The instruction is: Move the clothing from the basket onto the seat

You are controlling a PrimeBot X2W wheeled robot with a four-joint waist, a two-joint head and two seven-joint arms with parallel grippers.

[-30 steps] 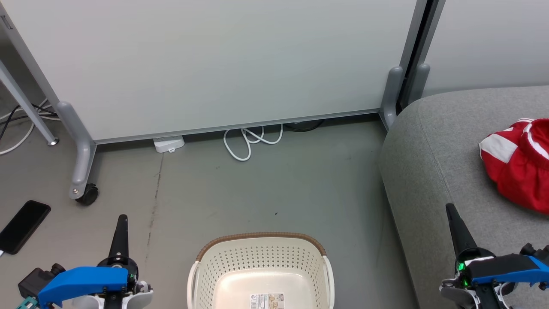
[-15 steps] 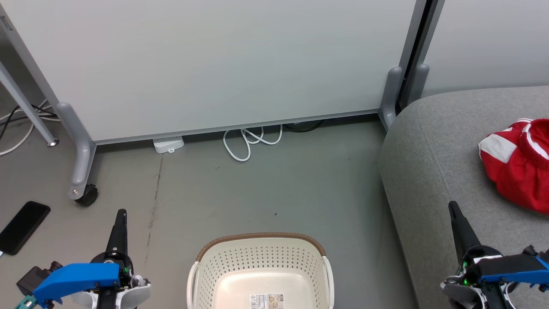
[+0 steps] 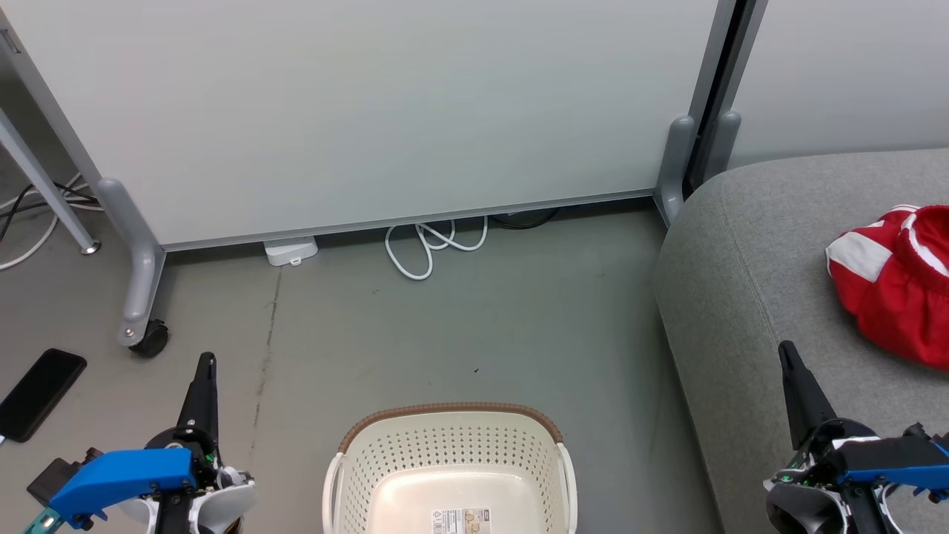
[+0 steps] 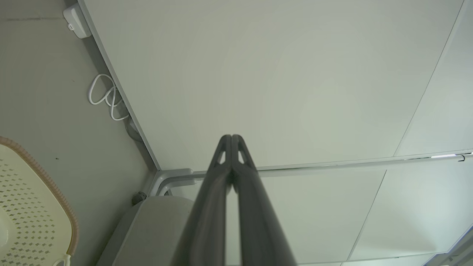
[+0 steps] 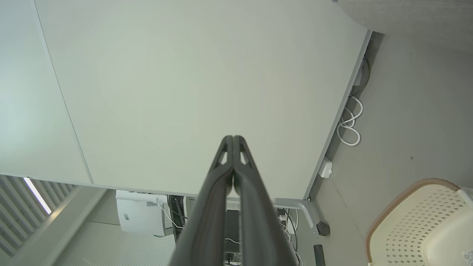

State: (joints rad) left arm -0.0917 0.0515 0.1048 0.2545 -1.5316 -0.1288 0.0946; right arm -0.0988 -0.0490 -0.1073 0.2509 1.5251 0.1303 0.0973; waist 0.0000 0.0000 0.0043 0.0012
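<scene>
Clothing, a crumpled red heap with white panels and trim, lies on the grey seat at the right edge of the head view, partly cut off by the frame.

The right claw is at the lower right, its two dark fingers pressed together into one point with nothing between them; the right wrist view shows the tips touching. It appears against the seat's near part, apart from the clothing, with bare grey upholstery between the two. The left claw is at the lower left over the floor, likewise drawn tight with no gap and nothing gripped, as the left wrist view confirms.

Between the claws, at bottom centre, the basket stands on the floor, touching neither claw; a printed label shows on its pale bottom. A strip of floor separates it from the seat's rounded side.

Left of the left claw a black phone lies flat on the floor. Beyond it stands a grey partition foot with a caster wheel, carrying a broad white partition panel across the back. Under the panel's lower edge sit a small white box and a looped white cable. A second partition foot rises just beside the seat's far corner.
</scene>
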